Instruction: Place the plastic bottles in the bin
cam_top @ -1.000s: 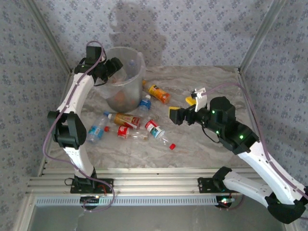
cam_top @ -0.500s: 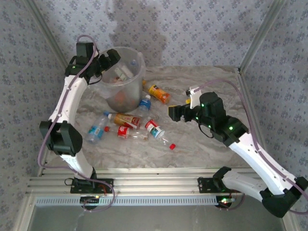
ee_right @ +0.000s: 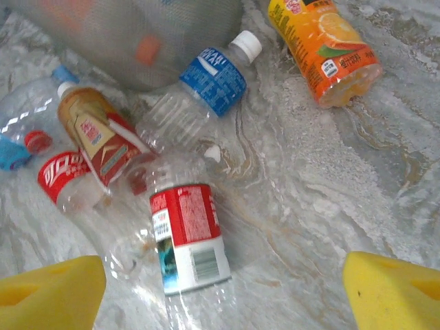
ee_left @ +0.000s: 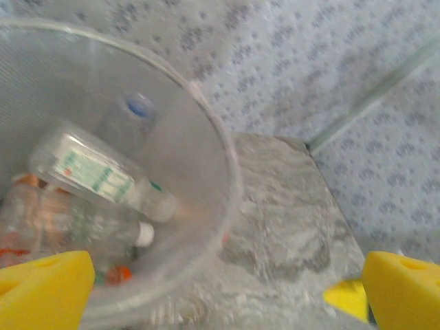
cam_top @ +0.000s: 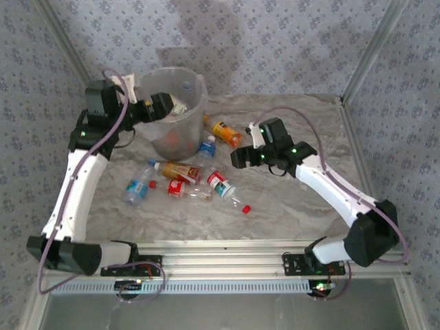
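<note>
Left fingers [ee_left: 41,289] were spread, empty, over the bin [cam_top: 175,134] at the far-left corner of the bench [cam_top: 295,206], some plastic bottles [ee_left: 96,175] already inside. Right fingers [ee_right: 395,292] were spread, empty, above the rest lying mid-bench by the bin. The red-labelled bottle [ee_right: 189,240] was judged best gripped across its label, square to its axis, clear of neighbours.

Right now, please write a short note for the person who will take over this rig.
Left gripper: jaws open, empty, at the rim of the bin.
Right gripper: jaws open, empty, above the table.
Done: several bottles lie in the bin, including a green-labelled bottle.
Left: several bottles lie on the table near the bin, among them the orange bottle and the red-labelled bottle.
</note>
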